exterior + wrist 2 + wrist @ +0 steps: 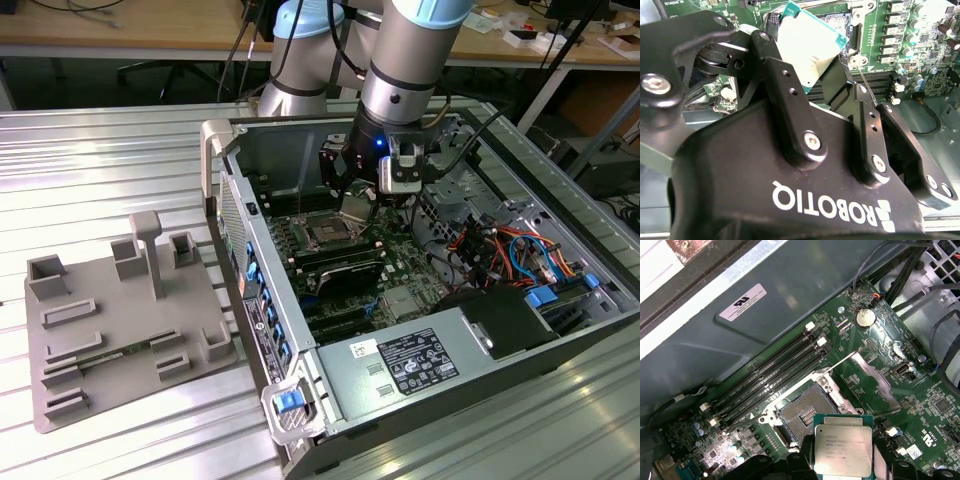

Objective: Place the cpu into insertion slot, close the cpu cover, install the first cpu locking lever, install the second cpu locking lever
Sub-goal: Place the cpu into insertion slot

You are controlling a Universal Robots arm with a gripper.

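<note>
step 1: cpu [842, 449] drop-in | pincer [805, 65] clamped on cpu, held up near the bare slot [801, 412] | cover [874, 381] flipped open | we reckon it needs squaring over the slot and lowering flat

A robotics lab: robot arm [400, 60], open computer case [420, 300], grooved metal table [100, 150], cluttered workbenches [130, 25].

The cpu [842, 447] sits in the pincer [805, 65], above the insertion slot [802, 412], apparently clear of it.
</note>
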